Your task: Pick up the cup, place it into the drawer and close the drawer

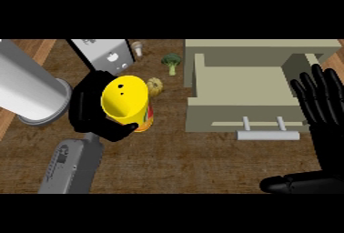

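Observation:
A yellow cup (125, 98) with a red and green pattern on its side is in the left-centre of the head view, tilted so its inside faces up toward me. My left hand (86, 109) is shut on it, fingers behind it and thumb curled under its lower rim. To its right the beige drawer (201, 86) stands pulled open, nothing showing inside, its grey handle (267, 135) facing me. My right hand (321, 98) is open with fingers up at the drawer's right side, touching nothing.
A large grey cylinder (27, 86) lies at the far left beside my left hand. Behind the cup are a grey box-like appliance (101, 52), a mushroom (138, 47), a broccoli floret (172, 61) and a small yellow squash (156, 85). Wooden counter (188, 164) stretches in front.

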